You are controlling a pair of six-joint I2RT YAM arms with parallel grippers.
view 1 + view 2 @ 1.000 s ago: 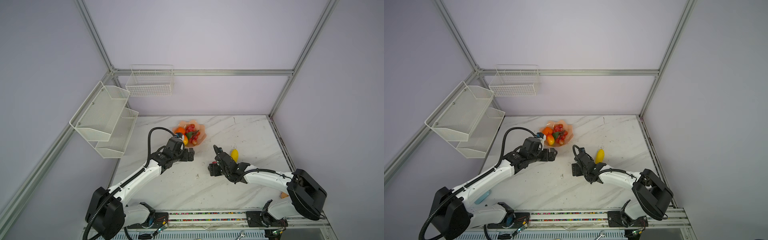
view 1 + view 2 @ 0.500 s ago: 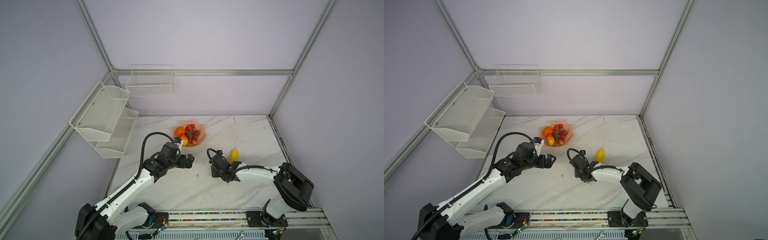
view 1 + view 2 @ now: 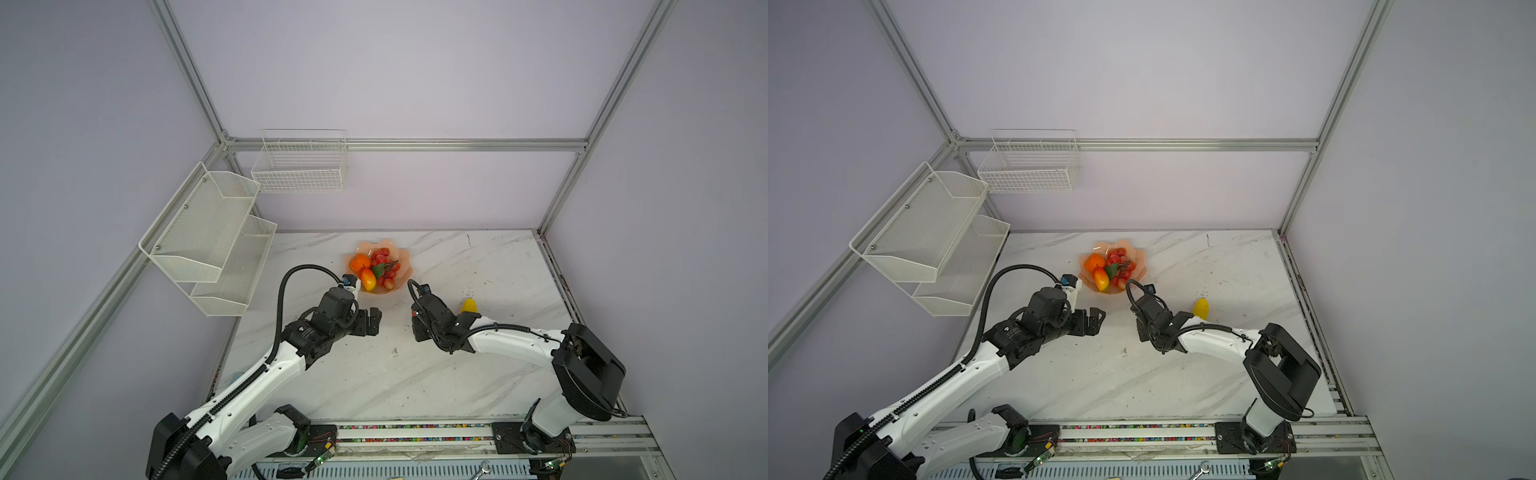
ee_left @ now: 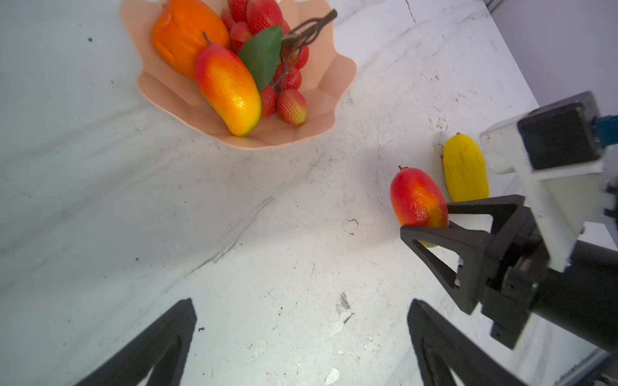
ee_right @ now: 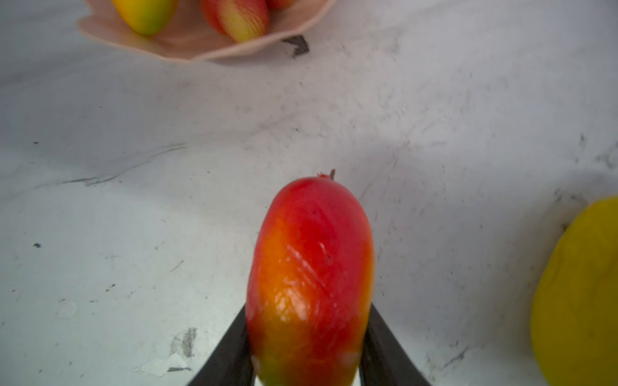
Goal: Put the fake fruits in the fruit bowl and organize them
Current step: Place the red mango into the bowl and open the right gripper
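Right hand (image 4: 426,219) clamped on a mango (image 5: 311,274) low by the counter (image 4: 133,217), short of the fruit bowl (image 4: 337,83); lifted or not, can't tell. Yellow fruit (image 4: 465,170) lies on counter just beside it. Bowl holds orange (image 4: 180,36), other mango (image 4: 230,90), berry cluster (image 4: 287,83). Left hand (image 4: 301,310) spread wide, empty, above counter.

walls: lilac panels (image 3: 395,75) | frame: silver aluminium struts (image 3: 415,144) | 11 o'clock: white wire basket (image 3: 299,170) | 10 o'clock: white two-tier mesh rack (image 3: 199,232) | base: white grey-veined marble tabletop (image 3: 374,382)
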